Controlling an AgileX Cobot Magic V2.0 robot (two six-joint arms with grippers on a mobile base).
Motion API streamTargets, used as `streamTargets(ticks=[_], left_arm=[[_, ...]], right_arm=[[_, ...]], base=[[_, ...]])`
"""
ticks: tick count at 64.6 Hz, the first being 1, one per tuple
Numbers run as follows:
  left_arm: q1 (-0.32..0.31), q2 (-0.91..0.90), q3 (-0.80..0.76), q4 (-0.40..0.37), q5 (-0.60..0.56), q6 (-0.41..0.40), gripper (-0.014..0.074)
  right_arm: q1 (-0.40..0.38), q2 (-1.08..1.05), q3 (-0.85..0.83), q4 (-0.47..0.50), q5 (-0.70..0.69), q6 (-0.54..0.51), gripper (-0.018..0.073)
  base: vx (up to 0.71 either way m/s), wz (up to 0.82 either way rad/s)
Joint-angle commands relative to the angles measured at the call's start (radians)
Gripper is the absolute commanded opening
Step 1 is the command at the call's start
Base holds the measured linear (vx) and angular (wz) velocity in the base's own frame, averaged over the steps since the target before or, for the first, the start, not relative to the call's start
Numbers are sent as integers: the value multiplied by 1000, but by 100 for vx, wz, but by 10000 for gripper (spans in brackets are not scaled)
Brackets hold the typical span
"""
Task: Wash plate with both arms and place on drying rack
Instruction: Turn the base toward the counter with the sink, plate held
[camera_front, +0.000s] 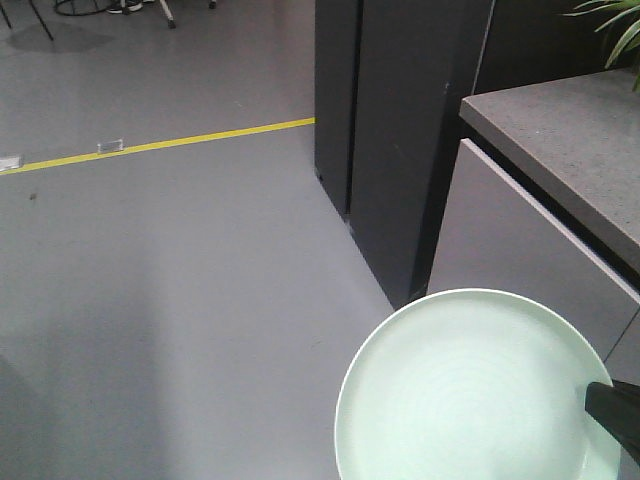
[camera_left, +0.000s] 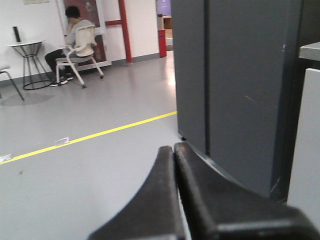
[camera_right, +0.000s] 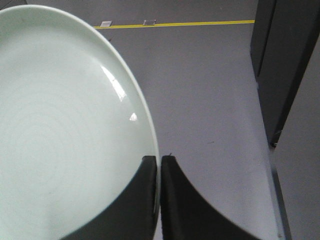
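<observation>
Right claw (camera_right: 159, 160) pinches the plate (camera_right: 60, 130) at its rim. Left claw (camera_left: 173, 148), pressed together, faces open grey floor (camera_left: 75, 165) and a dark cabinet (camera_left: 235, 80) edge.

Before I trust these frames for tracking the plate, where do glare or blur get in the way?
Right wrist view: two small white glare spots on the plate near its rim, right end effector dark and soft. Left wrist view: left end effector blurred up close, background sharper. Front view: even light, no glare on the plate.
</observation>
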Motion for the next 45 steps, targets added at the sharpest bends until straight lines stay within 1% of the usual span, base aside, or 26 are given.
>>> streamTargets(ticks=[1, 45], left_arm=[[-7, -13, -27, -1, -68, -7, -6], [-7, -13, -27, -1, -68, -7, -6]], right_arm=[[-7, 6, -26, 37, -54, -1, -1], [-7, 6, -26, 37, -54, 0, -1]], base=[[12, -30], [9, -30]])
